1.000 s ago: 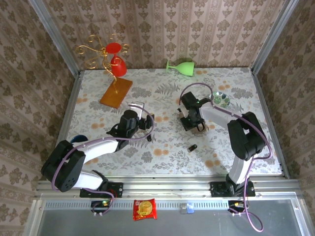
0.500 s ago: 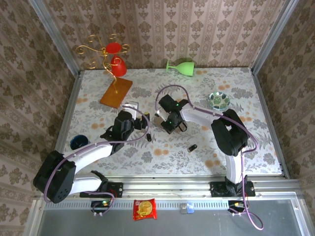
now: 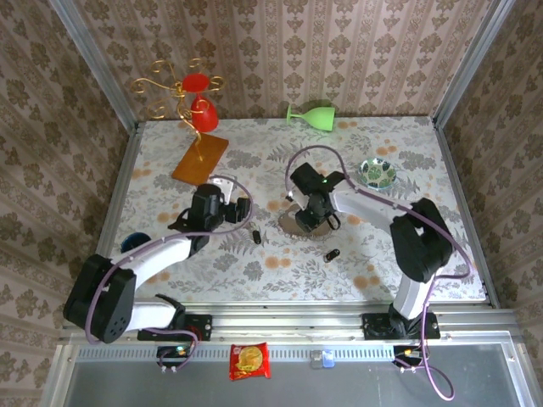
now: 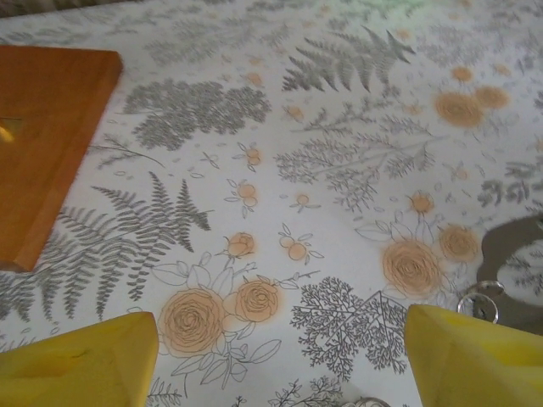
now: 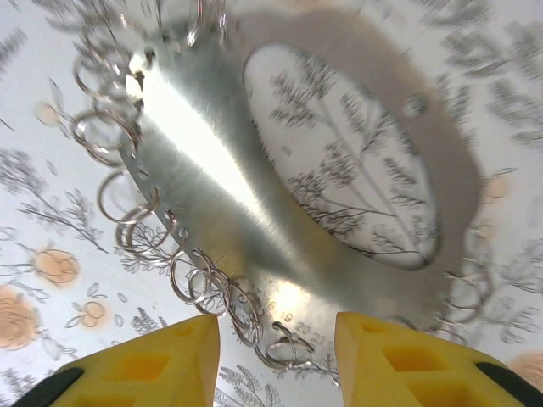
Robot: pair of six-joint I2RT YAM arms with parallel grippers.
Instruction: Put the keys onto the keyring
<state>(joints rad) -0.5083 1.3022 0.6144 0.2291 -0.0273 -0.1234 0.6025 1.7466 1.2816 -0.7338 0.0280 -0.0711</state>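
Over the last half second the right arm has swung back toward the right. The right fingers (image 3: 310, 219) have parted, leaving the keyring (image 3: 289, 225) lying flat on the surface (image 3: 407, 144), under and just left of them. The left arm has hardly shifted.

From above there are one keyring and two keys. One key (image 3: 256, 237) lies between the left fingers (image 3: 234, 210) and the keyring, a little to the near side of both. Its long axis runs roughly near to far, and the left arm is the closer one. The other key (image 3: 332, 253) lies on a slant, on the near side of the right fingers, so the right arm is closer to that one. Neither key touches the ring. Farther off are one green-patterned dish (image 3: 377, 173), one green glass (image 3: 312, 114) on its side and one red glass (image 3: 198, 103) on a gold stand.

In the left wrist view the left fingers (image 4: 76, 360) stand apart with nothing between them. The keyring's grey edge (image 4: 513, 246) is off to the right and a wooden base (image 4: 42, 144) to the left.

In the right wrist view the right fingers (image 5: 144, 360) are apart and empty. The hoop lies flat just beyond their tips, and the surface shows through its wide hole. Small wire loops (image 5: 127, 127) crowd its rim, too tangled to count. With the ring set down, fetching a key looks like the next step.
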